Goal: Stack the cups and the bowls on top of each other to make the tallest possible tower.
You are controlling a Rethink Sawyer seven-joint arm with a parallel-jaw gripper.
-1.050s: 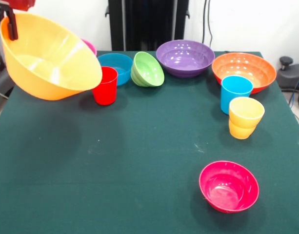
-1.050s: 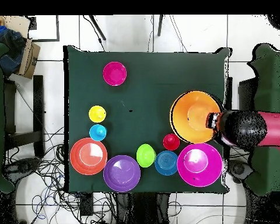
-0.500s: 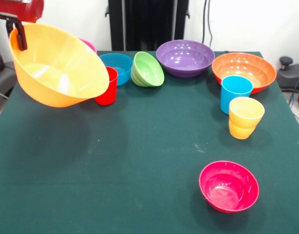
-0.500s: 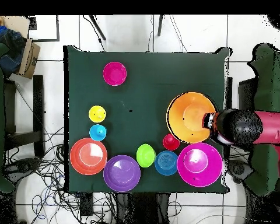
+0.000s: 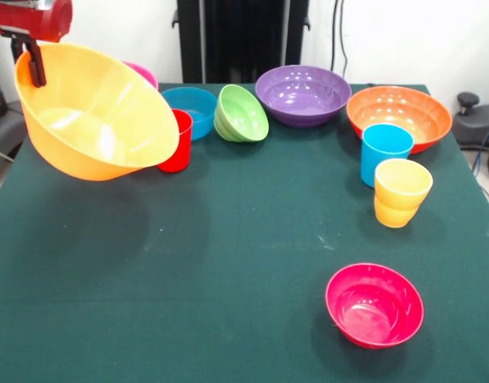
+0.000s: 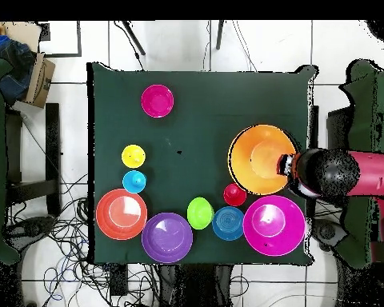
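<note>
Green table point(image 5: 228, 239): pincer point(image 5: 33, 64) holds yellow-orange bowl point(image 5: 92, 112) beside red cup point(image 5: 180, 140).

Glossy plastic bowls point(image 5: 303, 93); matt cloth table point(image 5: 228, 239).

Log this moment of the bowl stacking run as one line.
gripper: shut on yellow-orange bowl rim | bowl: lifted, tilted, above table | pink bowl: on table | stack: not started
</note>
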